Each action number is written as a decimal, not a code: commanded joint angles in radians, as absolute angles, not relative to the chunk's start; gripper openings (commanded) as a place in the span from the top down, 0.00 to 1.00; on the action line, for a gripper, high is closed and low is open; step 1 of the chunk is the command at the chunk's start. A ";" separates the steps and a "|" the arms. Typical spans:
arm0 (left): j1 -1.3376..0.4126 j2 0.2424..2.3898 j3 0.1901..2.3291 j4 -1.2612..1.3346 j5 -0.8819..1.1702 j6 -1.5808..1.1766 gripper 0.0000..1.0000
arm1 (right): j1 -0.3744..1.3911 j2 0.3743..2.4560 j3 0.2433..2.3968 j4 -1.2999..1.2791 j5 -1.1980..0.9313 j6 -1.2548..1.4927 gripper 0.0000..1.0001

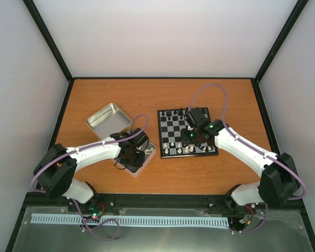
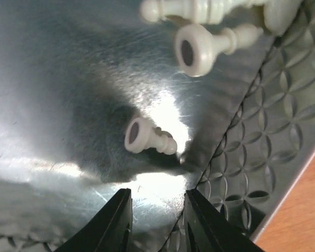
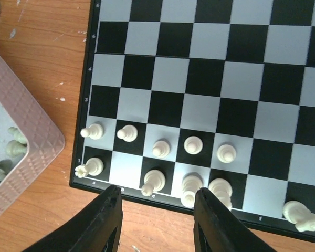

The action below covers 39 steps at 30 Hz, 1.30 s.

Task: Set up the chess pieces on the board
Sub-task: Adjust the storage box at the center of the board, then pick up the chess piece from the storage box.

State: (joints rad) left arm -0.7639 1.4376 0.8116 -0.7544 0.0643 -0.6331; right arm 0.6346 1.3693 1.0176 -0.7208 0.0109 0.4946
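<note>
An orange-brown wooden desk (image 1: 163,94) floors a booth with plain white walls (image 1: 163,31) on three sides and black frame bars (image 1: 47,39) at the corners. The board (image 1: 173,129) lies at 3 o'clock of the desk's middle, square to its edges. A shallow pale pink box sits at 8 o'clock, just beside the board's near left corner. A silver tray (image 1: 107,121) lies near it at 10 o'clock.

The left jaws hang low inside the box, parted by a narrow gap with nothing between them. A cream pawn (image 2: 147,137) lies on its side on the box's floor at 12 o'clock of their tips, apart from them. The right jaws are spread wide above the board's near edge and hold nothing. A tall white piece (image 3: 153,181) stands on the edge row in line with the gap.

Only the top view shows the whole silver tray and the black pieces (image 1: 176,112) along the board's far edge. The right wrist view gives the white chess pieces (image 3: 193,144) clearly: five pawns in a row from the left corner, with taller figures on the edge row at 6 o'clock of them. At 9 o'clock it shows the box's embossed wall with loose cream pieces (image 3: 13,147) inside. The left wrist view adds two more cream pieces (image 2: 205,47) lying at 1 o'clock.
</note>
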 commanded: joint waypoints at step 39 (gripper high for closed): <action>-0.761 1.582 0.829 -0.541 0.112 -0.578 0.67 | 0.632 1.368 0.937 -0.601 -0.173 0.546 0.63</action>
State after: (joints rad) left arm -0.7639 1.5536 0.8265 -0.5529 0.0902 -0.5842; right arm 0.6334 1.3716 0.9485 -0.6231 -0.1726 0.5396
